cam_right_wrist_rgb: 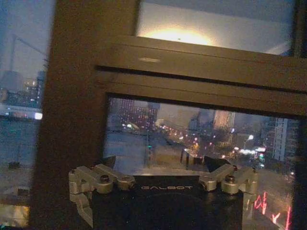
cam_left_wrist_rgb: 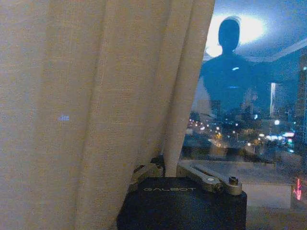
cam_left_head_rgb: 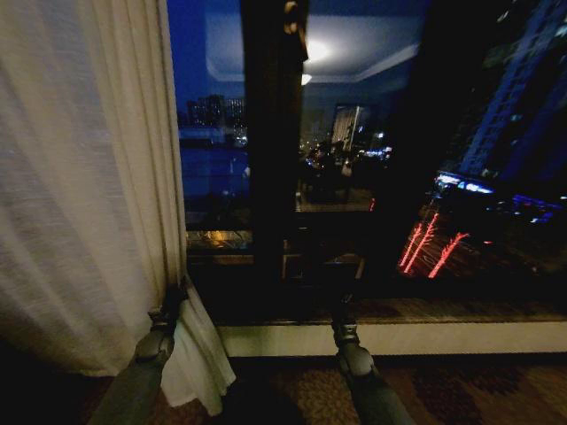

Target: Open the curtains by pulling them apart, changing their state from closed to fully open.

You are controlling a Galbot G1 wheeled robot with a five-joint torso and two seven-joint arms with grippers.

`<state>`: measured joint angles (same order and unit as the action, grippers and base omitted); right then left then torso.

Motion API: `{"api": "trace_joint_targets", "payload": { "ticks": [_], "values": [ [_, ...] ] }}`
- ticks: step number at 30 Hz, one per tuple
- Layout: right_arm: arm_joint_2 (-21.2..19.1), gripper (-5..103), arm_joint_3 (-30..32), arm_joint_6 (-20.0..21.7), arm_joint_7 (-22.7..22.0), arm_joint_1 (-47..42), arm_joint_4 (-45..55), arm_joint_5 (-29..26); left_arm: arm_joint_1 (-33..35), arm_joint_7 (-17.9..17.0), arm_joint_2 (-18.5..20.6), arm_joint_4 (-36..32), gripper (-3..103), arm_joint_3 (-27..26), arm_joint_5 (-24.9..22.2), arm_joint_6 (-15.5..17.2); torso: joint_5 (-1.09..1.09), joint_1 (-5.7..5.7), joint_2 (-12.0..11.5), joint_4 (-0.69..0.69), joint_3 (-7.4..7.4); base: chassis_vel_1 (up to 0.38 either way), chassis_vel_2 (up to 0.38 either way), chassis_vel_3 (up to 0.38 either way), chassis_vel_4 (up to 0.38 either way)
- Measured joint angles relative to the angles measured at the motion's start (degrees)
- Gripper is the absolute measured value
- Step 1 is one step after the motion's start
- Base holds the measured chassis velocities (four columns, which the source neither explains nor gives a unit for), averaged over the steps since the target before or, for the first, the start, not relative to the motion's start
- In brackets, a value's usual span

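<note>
Pinching the curtain (cam_left_head_rgb: 80,195) edge in the left pincer (cam_left_head_rgb: 170,305); right pincer (cam_left_head_rgb: 344,312) spread, idle. Thin fabric may be slipping free.

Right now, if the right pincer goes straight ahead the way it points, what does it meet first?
Most likely the window: the right pincer, fingers spread and empty, faces the dark window frame and the glass beside it. Nothing lies between. Depth is unclear, so I cannot say whether frame or glass comes first.

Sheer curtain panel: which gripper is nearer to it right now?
Left. The left gripper is at the sheer curtain panel, its edge fold caught between the fingers. The right gripper hangs open before the window glass, apart from the fabric.
</note>
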<state>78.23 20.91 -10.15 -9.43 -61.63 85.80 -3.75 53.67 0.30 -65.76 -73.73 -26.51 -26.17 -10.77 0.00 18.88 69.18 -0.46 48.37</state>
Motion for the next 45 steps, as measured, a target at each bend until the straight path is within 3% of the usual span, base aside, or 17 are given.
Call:
{"api": "trace_joint_targets", "payload": {
  "ticks": [20, 33, 45],
  "values": [
    [0.0, 100, 0.0, 0.0, 0.0, 0.0, 0.0, 0.0, 0.4, 0.1, 0.4, 0.0, 0, -0.3, -0.3, -0.5, -0.01, 0.0, 0.0, 0.02, 0.0, 0.323, 0.34, -0.33, -0.322],
    [-0.1, 100, 0.1, 0.0, 0.0, 0.0, 0.0, 0.0, 0.7, 0.2, 0.7, -0.1, 0, -0.5, -0.5, -0.6, 0.01, 0.0, 0.0, -0.05, 0.01, 0.02, 0.008, -0.016, -0.021],
    [0.0, 100, 0.0, 0.0, 0.0, 0.0, 0.0, 0.0, 1.1, 0.2, 1.2, -0.1, 0, -0.8, -0.7, -0.8, 0.01, 0.0, 0.0, -0.01, 0.0, 0.107, 0.124, -0.106, -0.11]
  ]
}}
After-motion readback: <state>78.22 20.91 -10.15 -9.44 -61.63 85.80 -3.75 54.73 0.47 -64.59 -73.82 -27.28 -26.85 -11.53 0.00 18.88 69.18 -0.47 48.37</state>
